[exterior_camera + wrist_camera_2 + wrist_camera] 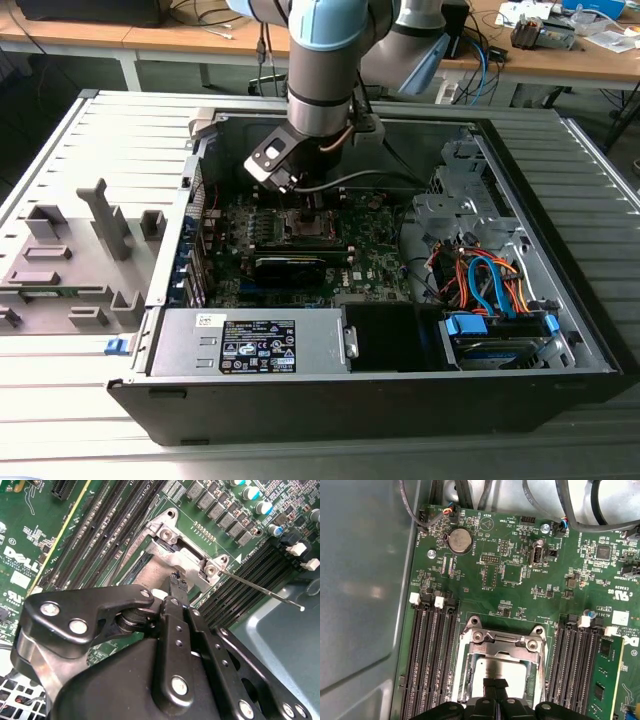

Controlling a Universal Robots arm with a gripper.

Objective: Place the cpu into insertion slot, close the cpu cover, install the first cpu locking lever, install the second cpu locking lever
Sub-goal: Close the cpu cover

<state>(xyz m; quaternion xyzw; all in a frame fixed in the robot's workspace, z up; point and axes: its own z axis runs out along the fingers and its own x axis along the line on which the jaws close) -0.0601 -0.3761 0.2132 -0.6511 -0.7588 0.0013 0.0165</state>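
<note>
One gripper point(495, 684) is at work inside the open computer case point(560, 330). Its jaws are drawn together and hold nothing, and the fingertips are poised at one edge of the cpu point(512, 672).

**Task's thing.** In the first wrist view you can see the cpu's dull silver top already seated in the insertion slot point(466, 675). It lies between the two banks of memory slots point(432, 660) on the green motherboard point(520, 570).

**Cover.** The cpu cover point(500, 642) appears to lie down around the chip, with its square cut-out framing the metal top. Whether it sits fully flat cannot be told.

**Lever.** In the second wrist view a thin metal rod point(260, 587), judged to be a locking lever, runs out from the socket corner. It stands free over the memory slots and is not latched.

**Step in hand.** Placement looks done and the cover looks closed or nearly so. Judge the work as standing between closing the cover and the first lever.

**What a lever move calls for.** Keep the closed fingertips narrow enough to bear on the thin rod alone. Push it down and sideways under its catch without sliding off the wire. Stay clear of the neighbouring memory slots and of the exposed chip top. Watch that the cover does not lift while the rod is loaded.
</note>
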